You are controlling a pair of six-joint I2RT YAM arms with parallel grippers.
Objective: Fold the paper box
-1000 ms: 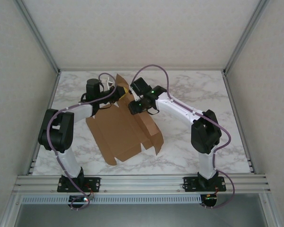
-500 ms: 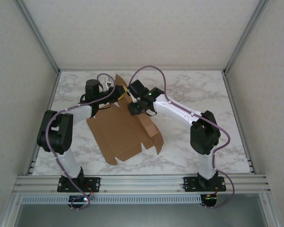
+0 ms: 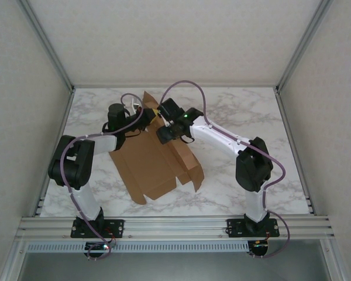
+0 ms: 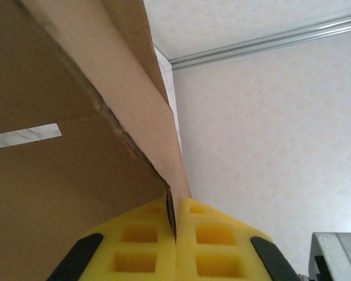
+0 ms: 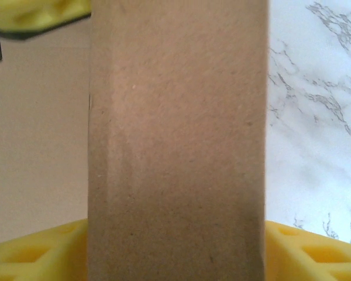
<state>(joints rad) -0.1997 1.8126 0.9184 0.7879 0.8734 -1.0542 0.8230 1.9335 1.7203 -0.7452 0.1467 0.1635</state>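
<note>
The paper box (image 3: pixel 149 167) is a brown die-cut cardboard sheet lying partly unfolded on the left half of the marble table, with its far flaps raised. My left gripper (image 3: pixel 143 112) is at the sheet's far corner. In the left wrist view its yellow pads (image 4: pixel 134 246) are shut on a thin cardboard edge (image 4: pixel 76 175), the left gripper (image 4: pixel 176 234) pinching it. My right gripper (image 3: pixel 161 133) is just right of it. In the right wrist view a raised flap (image 5: pixel 175 146) stands between the wide-apart yellow fingers (image 5: pixel 41 249) of the right gripper (image 5: pixel 176 252).
The marble table (image 3: pixel 251 117) is bounded by aluminium rails, one along the near edge (image 3: pixel 175 225) and uprights at the back corners. White walls close in the sides and back. Purple cables loop above both arms.
The left gripper's jaws have closed on the cardboard edge and its wrist has shifted slightly. The right gripper's jaws have spread wider around the flap.
</note>
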